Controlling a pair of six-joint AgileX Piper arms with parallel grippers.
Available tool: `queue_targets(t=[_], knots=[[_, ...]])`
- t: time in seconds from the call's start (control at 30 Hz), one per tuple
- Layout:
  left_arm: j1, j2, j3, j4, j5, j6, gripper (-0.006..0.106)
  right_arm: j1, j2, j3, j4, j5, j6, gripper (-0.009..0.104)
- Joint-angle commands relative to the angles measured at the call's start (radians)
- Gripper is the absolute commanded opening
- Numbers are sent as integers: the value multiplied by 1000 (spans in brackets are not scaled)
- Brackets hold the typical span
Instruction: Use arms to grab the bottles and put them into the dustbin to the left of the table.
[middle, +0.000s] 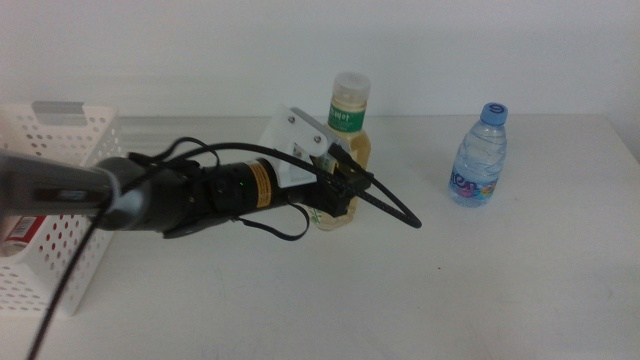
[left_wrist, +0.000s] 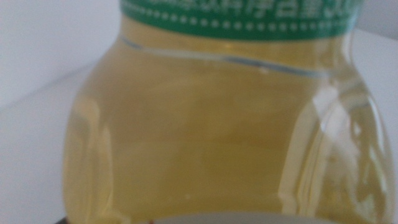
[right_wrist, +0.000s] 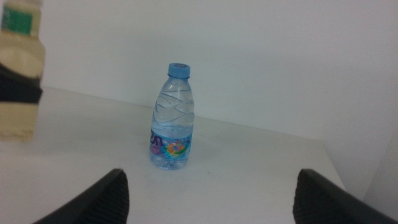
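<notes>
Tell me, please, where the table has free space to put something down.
Bare table lies in front of the left gripper, and between yellow bottle and water bottle. Crowded: around the dustbin and left arm.

Yellow-liquid bottle (middle: 346, 150), white cap, green label, upright at frame centre, small blue-capped water bottle (middle: 479, 156) upright at right, white perforated dustbin (middle: 62, 150) at left edge holding red can (middle: 20, 231).

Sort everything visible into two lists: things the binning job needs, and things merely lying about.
Job: yellow bottle with left tool at it, water bottle, red can in dustbin, waiting right tool, table.
Lying about: nothing; just wall.
</notes>
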Motion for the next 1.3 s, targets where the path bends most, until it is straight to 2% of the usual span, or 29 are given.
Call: queue_targets(t=[0.0,0.53,0.87,1.0,1.07,1.13,1.2,1.27], knots=[[0,-133,-2,-30,-94,-36,-1,-5,-26,-7,-6,-74,-12,71],[0,-617,227,-53,288,-62,-1,-5,-26,-7,-6,-74,-12,71],[0,-876,341,-56,334,-116,-1,-5,-26,-7,-6,-74,-12,71],[0,-937,353,-64,462,-122,-1,-5,-26,-7,-6,-74,-12,71],[0,-961,353,-116,555,-114,-1,-5,-26,-7,-6,-74,-12,71],[0,-984,353,-213,628,-70,-1,-5,-26,-7,-6,-74,-12,71],[0,-1010,350,-333,706,43,-3,-5,-26,-7,-6,-74,-12,71],[0,-1029,341,-467,777,226,-5,-5,-26,-7,-6,-74,-12,71]])
